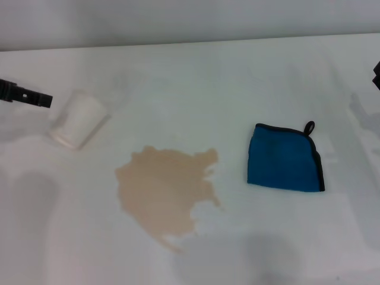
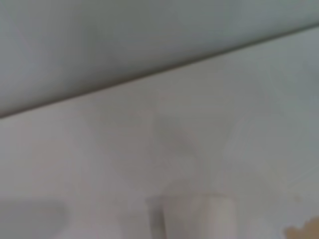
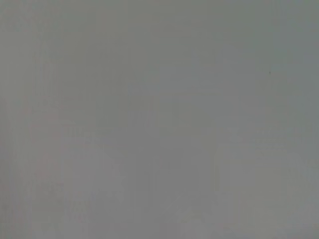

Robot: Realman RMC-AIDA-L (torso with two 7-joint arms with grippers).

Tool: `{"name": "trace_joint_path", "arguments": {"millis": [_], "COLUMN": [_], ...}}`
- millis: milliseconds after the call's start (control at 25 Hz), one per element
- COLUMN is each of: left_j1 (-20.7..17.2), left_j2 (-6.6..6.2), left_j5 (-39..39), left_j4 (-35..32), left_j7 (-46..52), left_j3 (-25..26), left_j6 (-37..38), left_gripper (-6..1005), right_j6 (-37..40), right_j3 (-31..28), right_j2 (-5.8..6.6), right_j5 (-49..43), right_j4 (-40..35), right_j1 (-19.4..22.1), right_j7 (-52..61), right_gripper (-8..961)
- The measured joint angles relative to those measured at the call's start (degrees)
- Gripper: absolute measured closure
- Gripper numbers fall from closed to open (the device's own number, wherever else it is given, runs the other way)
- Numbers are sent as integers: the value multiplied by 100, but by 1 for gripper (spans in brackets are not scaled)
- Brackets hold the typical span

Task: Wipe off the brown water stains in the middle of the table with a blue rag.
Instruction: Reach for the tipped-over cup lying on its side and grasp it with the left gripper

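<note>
The brown water stains [image 1: 166,193] form one tan blotch with ragged edges in the middle of the white table [image 1: 196,83]. To its right the blue rag [image 1: 285,157] lies flat, with black edging and a small loop at its far corner. My left gripper [image 1: 27,95] reaches in as a black tip from the left edge, above the table and well left of the stain. My right gripper [image 1: 376,74] barely shows at the right edge, beyond the rag. In the left wrist view a corner of the stain [image 2: 304,230] shows. The right wrist view shows only plain grey.
A white paper cup [image 1: 78,120] lies on its side just right of the left gripper, up and left of the stain. The cup [image 2: 199,216] also shows in the left wrist view. The table's far edge [image 1: 190,41] meets a grey wall.
</note>
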State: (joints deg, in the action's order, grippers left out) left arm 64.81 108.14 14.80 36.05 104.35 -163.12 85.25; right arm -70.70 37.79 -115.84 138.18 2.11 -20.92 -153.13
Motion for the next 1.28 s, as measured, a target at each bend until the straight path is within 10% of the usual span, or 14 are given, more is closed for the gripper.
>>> {"name": "trace_joint_path", "arguments": {"millis": [1280], "left_j1": [9], "left_j2": [644], "left_j5": [268], "left_j4": [-526], "left_j7": [-55], "left_j3": [0], "left_j6": [-1503], "left_gripper": [112], "right_j6": [-15], "right_j3": [-3], "right_j2": [-9], "right_j5": [13], "right_j4": [53], "right_j1": [0], "right_j7": [126], "right_gripper": [89]}}
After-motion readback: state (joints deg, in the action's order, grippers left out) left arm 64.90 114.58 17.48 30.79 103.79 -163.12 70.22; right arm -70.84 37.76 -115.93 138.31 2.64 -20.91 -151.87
